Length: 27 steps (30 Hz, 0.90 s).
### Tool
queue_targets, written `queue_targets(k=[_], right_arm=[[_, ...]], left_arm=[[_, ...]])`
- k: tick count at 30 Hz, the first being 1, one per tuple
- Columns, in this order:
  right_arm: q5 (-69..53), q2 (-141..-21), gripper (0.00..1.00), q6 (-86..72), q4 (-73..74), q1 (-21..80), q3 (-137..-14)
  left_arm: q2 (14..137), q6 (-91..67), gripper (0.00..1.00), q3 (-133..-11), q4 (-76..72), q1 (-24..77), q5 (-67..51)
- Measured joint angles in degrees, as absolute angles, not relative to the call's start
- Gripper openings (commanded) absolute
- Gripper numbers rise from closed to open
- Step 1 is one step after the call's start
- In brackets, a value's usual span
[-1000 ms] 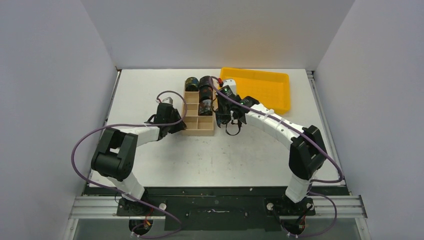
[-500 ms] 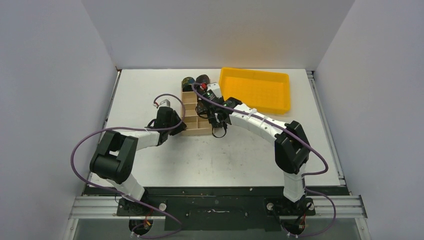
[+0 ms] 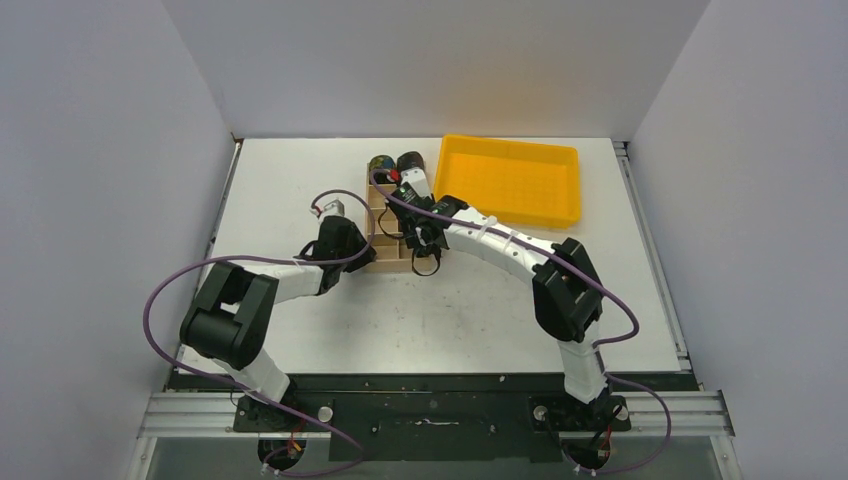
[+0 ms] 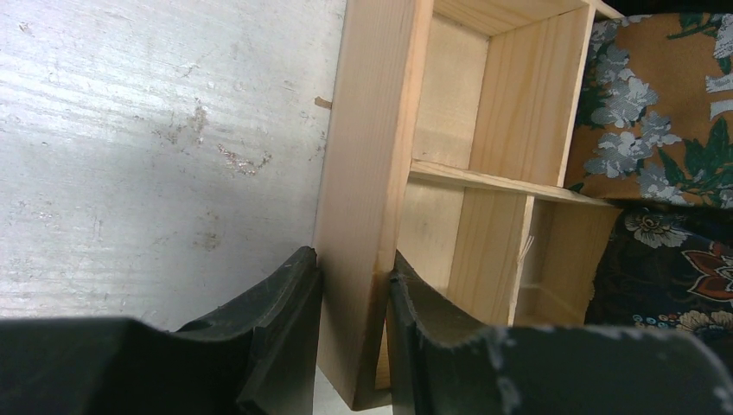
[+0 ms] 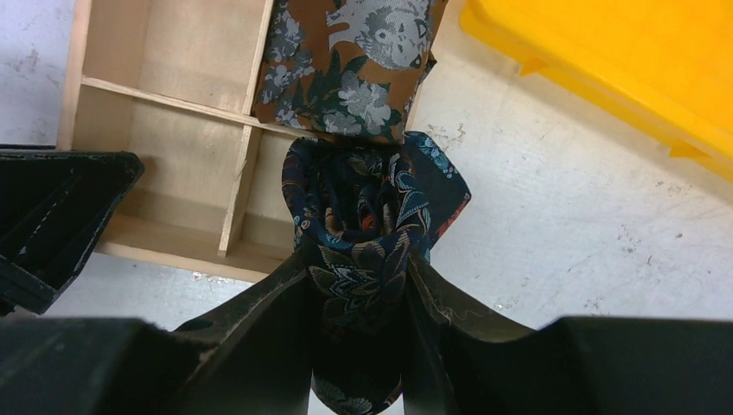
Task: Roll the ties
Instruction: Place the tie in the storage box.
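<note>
The wooden box stands on the white bench, and everything else is placed from it. The left gripper is at the box's near left corner. Its jaws stand narrow and are clamped on the left outer wall, one finger outside against the wood and the other inside the compartment.

The right gripper is at the box's near right corner and grips a dark rolled tie. This tie is near-black cloth with blue, orange and red flowers. Its jaws are partly closed and press the lower part of the roll from both sides. The roll's open top points toward the far end of the box. The roll sits over the nearest compartment of the right-hand column, but I cannot tell whether it touches the compartment floor.

Just beyond it, in the next compartment of the same column, lies a brown floral tie with grey and green blossoms, touching the dark roll. At the far end of the box the top view shows two more dark rolls side by side. The other compartments of the left-hand column show bare wood.

A yellow tray lies on the bench to the right of the box's far end, apart from it.
</note>
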<state>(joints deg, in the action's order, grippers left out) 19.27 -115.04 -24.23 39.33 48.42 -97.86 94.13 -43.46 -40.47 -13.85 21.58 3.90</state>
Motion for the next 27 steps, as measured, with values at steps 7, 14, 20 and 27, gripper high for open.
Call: queue_targets(k=[7,14,20,27], right_arm=[[17.5,-115.2,0.05,-26.2,36.7,48.3,-96.8],[14.7,-115.0,0.05,-30.2,29.9,48.3,-91.9],[11.1,-113.7,0.05,-33.7,24.2,47.0,-87.3],[2.9,-110.1,0.05,-38.6,17.1,43.6,-80.7]], left_arm=[[93.9,-44.6,0.00,-39.7,-14.7,21.6,4.3],[93.7,-45.5,0.00,-38.7,-16.4,21.7,4.6],[93.5,-46.0,0.00,-38.4,-16.8,21.7,4.8],[93.5,-46.1,0.00,-38.3,-17.0,21.7,4.8]])
